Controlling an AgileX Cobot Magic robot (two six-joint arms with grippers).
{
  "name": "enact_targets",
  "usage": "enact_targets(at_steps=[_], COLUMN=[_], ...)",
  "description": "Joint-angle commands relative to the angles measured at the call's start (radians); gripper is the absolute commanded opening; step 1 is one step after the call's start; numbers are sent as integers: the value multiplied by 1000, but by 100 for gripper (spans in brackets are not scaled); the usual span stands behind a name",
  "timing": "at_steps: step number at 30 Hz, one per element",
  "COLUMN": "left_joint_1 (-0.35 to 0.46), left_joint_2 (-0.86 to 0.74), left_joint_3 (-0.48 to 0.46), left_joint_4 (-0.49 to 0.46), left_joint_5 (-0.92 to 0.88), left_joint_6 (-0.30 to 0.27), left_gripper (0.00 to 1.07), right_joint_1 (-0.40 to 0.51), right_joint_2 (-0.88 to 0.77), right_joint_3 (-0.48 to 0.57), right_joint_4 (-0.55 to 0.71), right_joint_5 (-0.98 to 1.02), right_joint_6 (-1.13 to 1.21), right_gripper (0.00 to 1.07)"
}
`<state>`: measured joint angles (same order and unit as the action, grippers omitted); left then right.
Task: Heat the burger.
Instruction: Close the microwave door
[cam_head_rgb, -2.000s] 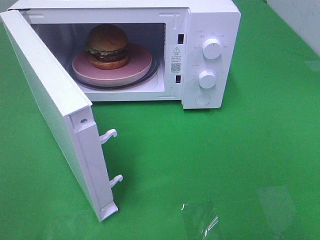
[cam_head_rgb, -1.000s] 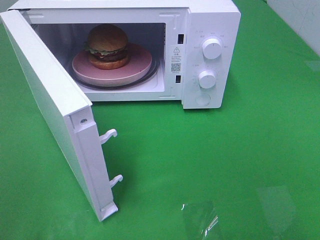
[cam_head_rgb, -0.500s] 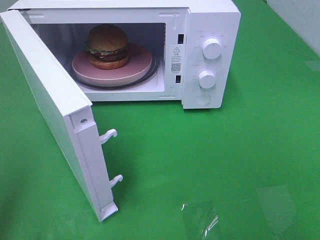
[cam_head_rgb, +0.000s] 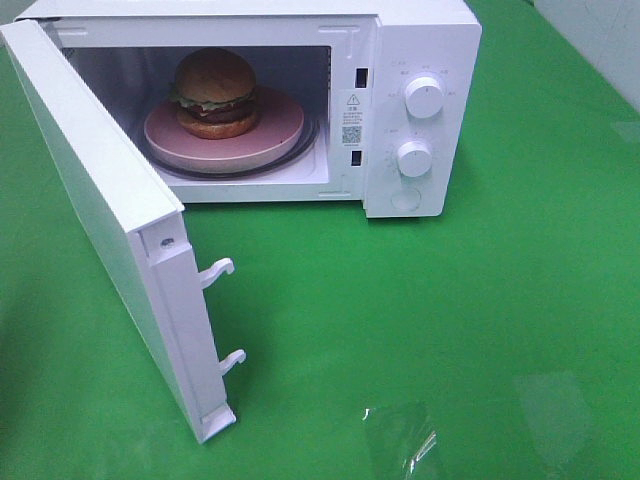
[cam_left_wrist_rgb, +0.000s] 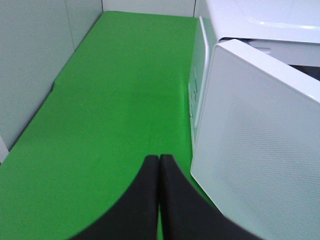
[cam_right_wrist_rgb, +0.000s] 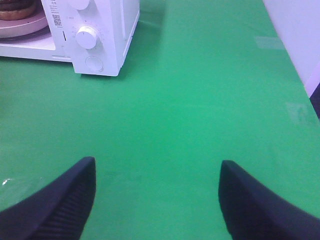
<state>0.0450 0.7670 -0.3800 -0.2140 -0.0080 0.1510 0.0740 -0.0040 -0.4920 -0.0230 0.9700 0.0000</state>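
Observation:
The burger (cam_head_rgb: 214, 94) sits on a pink plate (cam_head_rgb: 275, 135) inside the white microwave (cam_head_rgb: 420, 40), whose door (cam_head_rgb: 110, 215) hangs wide open toward the front left. In the right wrist view an edge of the burger (cam_right_wrist_rgb: 17, 10) and the plate (cam_right_wrist_rgb: 25, 27) shows beside the microwave's control panel (cam_right_wrist_rgb: 95, 35). Only my left gripper appears in the exterior high view. My left gripper (cam_left_wrist_rgb: 158, 162) is shut and empty, its fingertips pressed together, close to the outer face of the open door (cam_left_wrist_rgb: 260, 135). My right gripper (cam_right_wrist_rgb: 156, 180) is open and empty over bare green cloth, well in front of the microwave.
Two white knobs (cam_head_rgb: 424, 97) (cam_head_rgb: 414, 158) and a round button (cam_head_rgb: 405, 200) sit on the microwave's right panel. Two latch hooks (cam_head_rgb: 220, 270) stick out from the door's edge. A grey wall (cam_left_wrist_rgb: 35, 60) borders the green table on the left, a pale wall (cam_right_wrist_rgb: 300, 35) on the right.

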Motion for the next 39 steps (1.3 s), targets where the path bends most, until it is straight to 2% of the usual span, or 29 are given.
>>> enact_targets(at_steps=[1, 2, 4, 5, 8, 10, 13, 14, 15, 17, 18, 19, 20, 21, 22, 24, 25, 26, 29, 30, 31, 33, 37, 39], left_joint_1=[-6, -6, -6, -6, -6, -6, -6, -6, -6, -6, -6, -6, -6, -6, -6, -6, -6, -6, -6, -6, -6, -6, -6, -6], left_joint_2=[24, 53, 70, 102, 140, 240, 262, 317, 317, 390, 390, 440, 440, 480, 480, 547, 547, 575, 588, 612, 612, 673, 732, 746], left_joint_3=[45, 80, 92, 118, 135, 137, 137, 137, 137, 137, 137, 136, 136, 129, 129, 100, 100, 78, 63, 38, 38, -12, -28, -28], left_joint_4=[-7, -4, -3, -3, -3, 17, 34, 83, 83, 180, 180, 244, 244, 317, 317, 414, 414, 453, 470, 499, 499, 561, 634, 634], left_joint_5=[-152, -250, -287, -371, -426, -478, -490, -537, -537, -626, -626, -675, -675, -691, -691, -695, -695, -695, -695, -698, -698, -700, -743, -760], left_joint_6=[3, 1, -2, -9, -10, -39, -52, -84, -84, -151, -151, -199, -199, -235, -235, -239, -239, -254, -269, -298, -298, -328, -358, -360], left_gripper=[0, 0, 0, 0, 0, 0, 0, 0, 0, 0, 0, 0, 0, 0, 0, 0, 0, 0, 0, 0, 0, 0, 0, 0], right_joint_1=[-4, -4, -4, -4, -4, -4, -4, -4, -4, -4, -4, -4, -4, -4, -4, -4, -4, -4, -4, -4, -4, -4, -4, -4], right_joint_2=[-28, -28, -28, -28, -28, -28, -28, -28, -28, -28, -28, -28, -28, -28, -28, -28, -28, -28, -28, -28, -28, -28, -28, -28], right_joint_3=[1, 1, 1, 1, 1, 1, 1, 1, 1, 1, 1, 1, 1, 1, 1, 1, 1, 1, 1, 1, 1, 1, 1, 1], right_joint_4=[-1, -1, -1, -1, -1, -1, -1, -1, -1, -1, -1, -1, -1, -1, -1, -1, -1, -1, -1, -1, -1, -1, -1, -1], right_joint_5=[-9, -9, -9, -9, -9, -9, -9, -9, -9, -9, -9, -9, -9, -9, -9, -9, -9, -9, -9, -9, -9, -9, -9, -9], right_joint_6=[0, 0, 0, 0, 0, 0, 0, 0, 0, 0, 0, 0, 0, 0, 0, 0, 0, 0, 0, 0, 0, 0, 0, 0], right_gripper=[67, 67, 67, 66, 66, 66, 66, 66, 66, 66, 66, 66, 66, 66, 66, 66, 66, 66, 66, 66, 66, 66, 66, 66])
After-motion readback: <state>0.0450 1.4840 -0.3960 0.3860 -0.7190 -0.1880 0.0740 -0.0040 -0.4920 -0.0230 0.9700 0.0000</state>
